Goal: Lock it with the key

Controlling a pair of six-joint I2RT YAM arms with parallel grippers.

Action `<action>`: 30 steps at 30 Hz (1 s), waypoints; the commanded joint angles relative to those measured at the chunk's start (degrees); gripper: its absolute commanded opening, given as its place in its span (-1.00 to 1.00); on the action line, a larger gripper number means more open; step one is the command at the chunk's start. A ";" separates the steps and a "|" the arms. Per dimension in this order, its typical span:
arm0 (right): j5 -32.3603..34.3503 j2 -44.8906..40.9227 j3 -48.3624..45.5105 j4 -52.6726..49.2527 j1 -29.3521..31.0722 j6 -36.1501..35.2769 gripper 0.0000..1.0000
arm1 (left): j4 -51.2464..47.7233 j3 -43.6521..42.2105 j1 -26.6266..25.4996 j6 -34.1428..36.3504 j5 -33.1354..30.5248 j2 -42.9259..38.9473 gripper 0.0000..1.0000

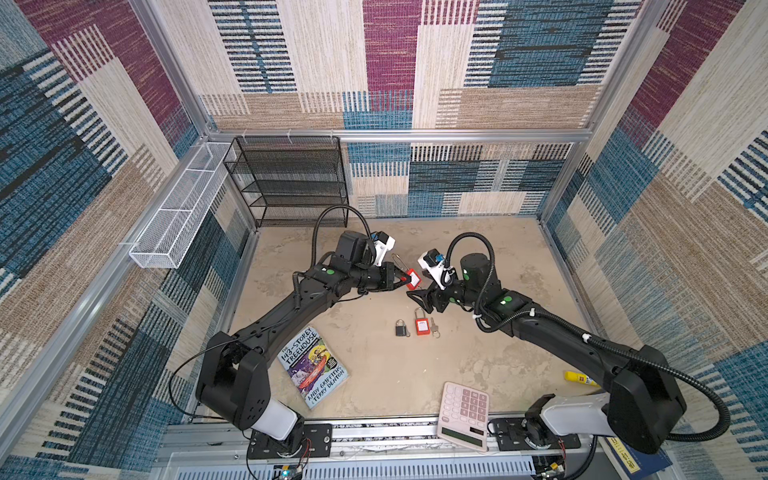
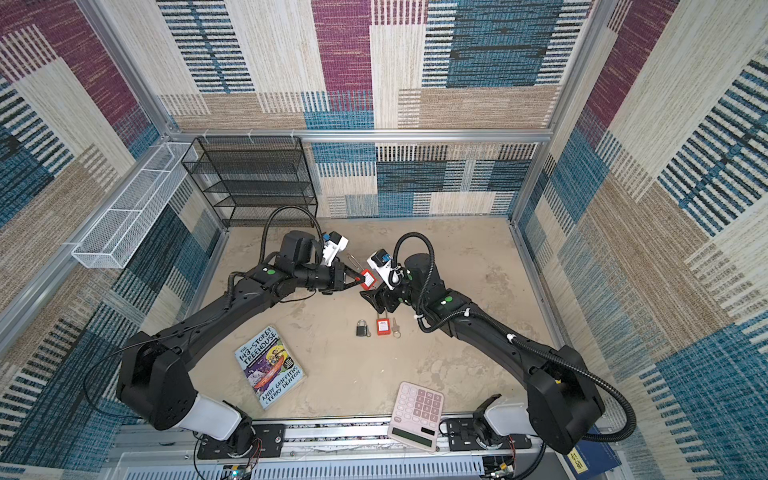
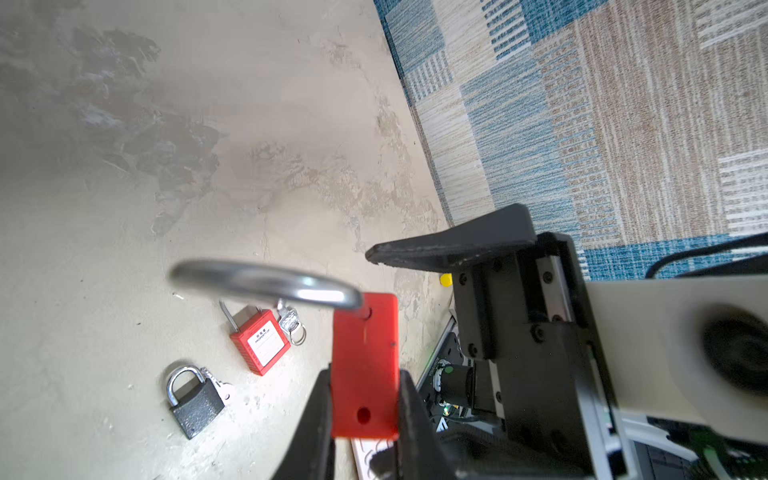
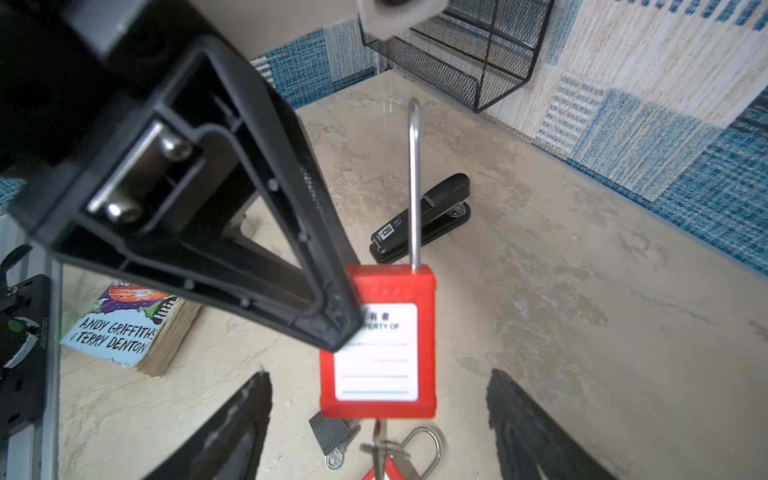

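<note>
Robot arms are seen from above over a beige table [image 1: 532, 249]: the left arm [image 1: 282, 316] is stretched in from 7 o'clock and the right arm [image 1: 552, 332] from 5 o'clock.

A red padlock [image 1: 412, 279] is pinched by its body in the left end effector [image 1: 402, 277] and held up off the table, slightly toward 12 o'clock from the centre. In the left wrist view the fingers [image 3: 318, 415] are pressed against both sides of the red body. The long steel shackle [image 3: 266, 280] is seated at one end only; the other hole in the body is seen empty.

The right end effector [image 1: 424, 300] is spread wide just toward 5 o'clock of the red padlock, with nothing gripped. In the right wrist view its fingers [image 4: 237, 428] are parted on either side of the padlock without touching it.

At the centre of the table a second red padlock [image 1: 422, 326] is laid flat, with a key [image 1: 434, 329] on a ring just beside it at its 3 o'clock and a grey padlock [image 1: 401, 329] at its 9 o'clock.

A paperback book [image 1: 312, 368] is placed at 8 o'clock, a pink calculator [image 1: 464, 413] at 5 o'clock on the front edge, and a black mesh shelf [image 1: 291, 183] at 11 o'clock against the back wall. A black stapler [image 4: 424, 216] is seen on the table in the right wrist view.
</note>
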 commanded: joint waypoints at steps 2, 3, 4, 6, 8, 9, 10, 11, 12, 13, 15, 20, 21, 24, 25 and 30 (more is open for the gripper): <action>1.35 -1.85 0.10 1.31 0.06 0.83 0.67 | 6.83 -1.76 0.84 -3.15 0.45 -1.49 -1.00; 1.46 -2.47 0.21 1.19 0.06 1.32 0.67 | 8.17 -2.35 1.12 -3.91 0.70 -1.89 -1.00; 1.42 -3.17 0.08 1.31 0.06 1.79 0.67 | 9.45 -3.00 1.36 -4.70 0.99 -2.16 -1.00; 1.16 -4.80 -0.26 2.00 0.06 3.07 0.68 | 13.21 -4.57 2.00 -6.91 1.92 -2.86 -1.00; 0.29 -6.11 -0.22 3.18 -0.37 5.12 0.69 | 17.54 -6.32 2.67 -9.52 2.84 -3.52 -1.00; -0.93 -6.69 -0.45 4.11 -1.10 6.88 0.70 | 20.08 -7.30 3.00 -10.97 3.27 -3.99 -1.00; -2.99 -7.40 -0.55 5.30 -2.29 8.66 0.70 | 22.57 -8.24 3.31 -12.17 3.72 -4.28 -1.00; -5.90 -8.15 -0.89 6.92 -3.94 11.23 0.70 | 25.15 -9.21 3.59 -13.52 4.37 -4.67 -1.00; -9.65 -8.81 -1.54 9.10 -6.36 14.32 0.70 | 27.70 -10.09 3.84 -14.81 4.77 -5.12 -1.00; -13.15 -9.34 -2.17 11.58 -8.65 17.69 0.70 | 29.91 -10.75 3.95 -15.61 5.17 -5.45 -1.00; -20.09 -10.03 -4.07 18.06 -13.04 25.30 0.69 | 34.58 -12.06 4.20 -17.42 6.12 -6.05 -1.00; -27.07 -7.33 -3.80 26.64 -16.77 38.83 0.71 | 55.01 -16.21 4.33 -25.33 9.29 -6.00 -1.00; -28.32 -6.51 -3.63 28.35 -16.94 41.33 0.71 | 58.04 -16.81 4.36 -26.65 9.44 -5.84 -1.00; -31.89 -3.91 -4.89 38.56 -17.05 50.36 0.71 | 67.03 -18.48 4.33 -30.85 8.94 -5.29 -1.00; -32.51 -3.21 -5.51 42.25 -16.99 53.62 0.71 | 69.33 -18.70 4.41 -31.87 8.84 -5.12 -1.00; -33.73 -0.58 -5.11 48.96 -16.91 58.96 0.71 | 74.30 -18.75 4.45 -34.69 8.90 -4.59 -1.00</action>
